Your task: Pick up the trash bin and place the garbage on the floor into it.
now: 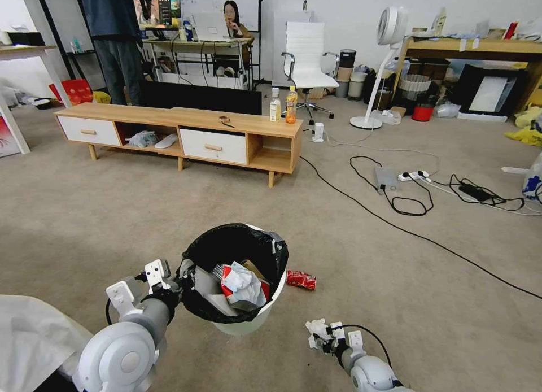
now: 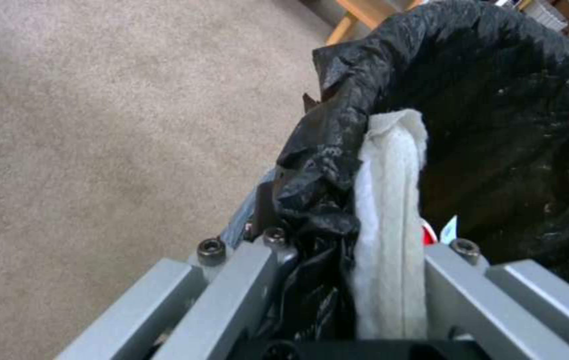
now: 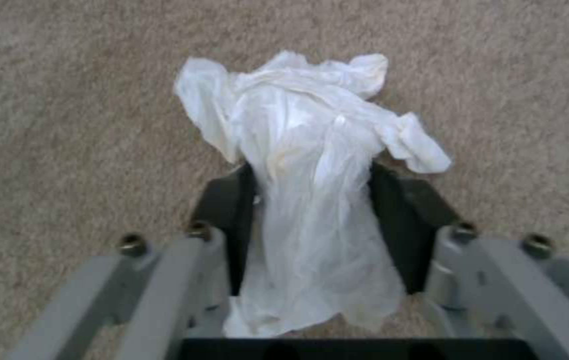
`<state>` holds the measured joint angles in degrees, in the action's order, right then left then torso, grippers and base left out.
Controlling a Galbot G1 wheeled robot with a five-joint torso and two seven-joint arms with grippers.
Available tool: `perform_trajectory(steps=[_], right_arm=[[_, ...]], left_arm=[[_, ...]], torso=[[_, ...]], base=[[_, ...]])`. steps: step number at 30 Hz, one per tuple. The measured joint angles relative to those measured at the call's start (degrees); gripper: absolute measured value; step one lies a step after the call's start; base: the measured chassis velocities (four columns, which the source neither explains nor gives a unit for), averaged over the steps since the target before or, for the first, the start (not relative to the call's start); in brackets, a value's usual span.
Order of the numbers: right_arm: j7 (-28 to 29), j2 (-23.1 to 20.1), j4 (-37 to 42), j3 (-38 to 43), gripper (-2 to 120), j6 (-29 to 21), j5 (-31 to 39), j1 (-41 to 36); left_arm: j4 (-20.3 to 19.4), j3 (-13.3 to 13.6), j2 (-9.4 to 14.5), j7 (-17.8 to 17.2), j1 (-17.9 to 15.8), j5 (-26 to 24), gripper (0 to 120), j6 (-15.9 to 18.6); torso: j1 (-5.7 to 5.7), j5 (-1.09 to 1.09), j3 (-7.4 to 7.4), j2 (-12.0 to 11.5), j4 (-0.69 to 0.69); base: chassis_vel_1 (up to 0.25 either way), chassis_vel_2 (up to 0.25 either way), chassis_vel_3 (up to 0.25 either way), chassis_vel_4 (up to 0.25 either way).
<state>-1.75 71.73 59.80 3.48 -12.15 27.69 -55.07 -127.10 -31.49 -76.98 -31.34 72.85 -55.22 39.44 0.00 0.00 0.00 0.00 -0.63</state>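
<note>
The left gripper point(image 1: 182, 279) is clamping the near-left rim of the trash bin point(image 1: 248, 318), with its fingers closed over the black bag point(image 2: 498, 100) that is folded over the rim. In the left wrist view one finger is sitting outside the rim and the other inside, and a white padded strip point(image 2: 391, 215) is lying between the inner finger and the bag. The bin is hanging tilted from this gripper, with its mouth leaning toward the robot. Inside it, a white tissue wad point(image 1: 244, 284), something red and white point(image 1: 227, 280) and a piece of brown paper point(image 1: 254, 268) are lying together.

The right gripper point(image 1: 317, 332) is staying low over the floor point(image 1: 423, 301), to the right of the bin and nearer to the robot. Its fingers are closing on a second white tissue wad point(image 3: 311, 165), which is standing up between the two dark pads point(image 3: 391, 220) and spreading out above them.

A crushed red can point(image 1: 301, 279) is lying on the carpet just beside the right side of the bin, between the bin and the black cable point(image 1: 395, 225) that is running across the floor. Farther back, a low wooden bench point(image 1: 186, 133) with white drawers is carrying two upright drink bottles point(image 1: 283, 105).
</note>
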Motion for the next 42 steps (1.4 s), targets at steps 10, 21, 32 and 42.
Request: perform_trajectory(steps=[10,21,32,42], right_arm=[[-0.5,0.1,0.3,-0.3,2,0.5,0.3,0.1],[1.7,-2.8,9.0,1.7,0,0.4,-2.3,-0.6],[5.6,-3.9,20.3,6.4,0,3.3,-6.9,-0.4],[4.6,-6.1,32.6,11.3,0,7.6,-6.2,2.0]], left_arm=[[0.4,0.0,-0.1,0.5,-0.2,0.5,7,-0.2],[1.2,0.2,-0.2,0.6,-0.4,0.7,7,-0.3],[1.2,0.3,0.1,0.5,-0.4,0.6,7,-0.3],[0.8,0.3,0.5,0.5,0.5,0.4,7,-0.2]], torso=[[0.00,0.00,0.00,0.0,0.01],[0.00,0.01,0.00,0.0,0.01],[0.00,0.00,0.00,0.0,0.01],[0.00,0.00,0.00,0.0,0.00]], base=[[0.000,0.000,0.000,0.000],[0.000,0.000,0.000,0.000],[0.000,0.000,0.000,0.000],[0.000,0.000,0.000,0.000]])
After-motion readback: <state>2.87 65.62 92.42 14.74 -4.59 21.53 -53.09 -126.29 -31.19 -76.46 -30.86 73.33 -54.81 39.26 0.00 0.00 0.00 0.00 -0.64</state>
